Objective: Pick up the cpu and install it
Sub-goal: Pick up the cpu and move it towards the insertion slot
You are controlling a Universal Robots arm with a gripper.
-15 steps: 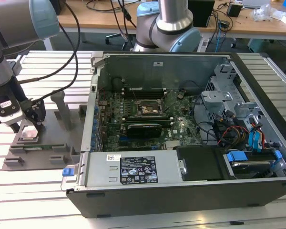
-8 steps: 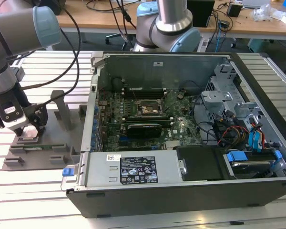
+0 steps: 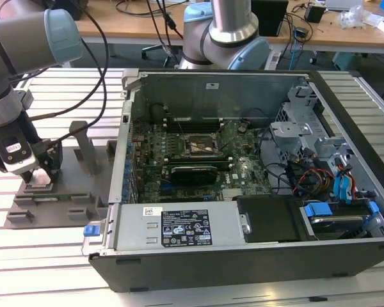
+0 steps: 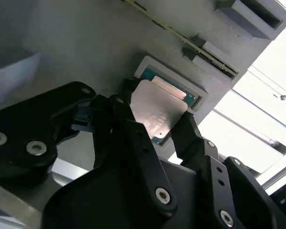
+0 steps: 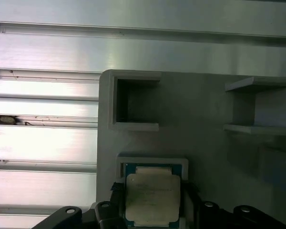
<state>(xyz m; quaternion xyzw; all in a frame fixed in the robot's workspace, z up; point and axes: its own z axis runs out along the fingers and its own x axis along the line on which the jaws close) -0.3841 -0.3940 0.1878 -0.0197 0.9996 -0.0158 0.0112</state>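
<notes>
The cpu (image 4: 158, 110), a small square chip with a silvery top, sits between my black fingers (image 4: 133, 129) in its pale-rimmed pocket (image 4: 145, 67) in the grey fixture block (image 4: 86, 43). In the first wrist view the cpu (image 5: 152, 200) covers most of the pocket, with a green edge showing beyond it. My gripper (image 5: 153, 193) is part open around the cpu, one finger at each side. In the exterior view the gripper (image 3: 41, 174) hangs low over the fixture block (image 3: 57, 199) at the exterior view's left. The dark socket frame (image 3: 203, 146) lies in the middle of the motherboard.
The open computer case (image 3: 243, 256) lies on the slatted aluminium table (image 3: 38, 256), right of the fixture. Upright grey posts (image 3: 83, 144) stand on the fixture between gripper and case. Cables (image 3: 102, 70) trail from the arm. A second robot base (image 3: 224, 32) stands behind the case.
</notes>
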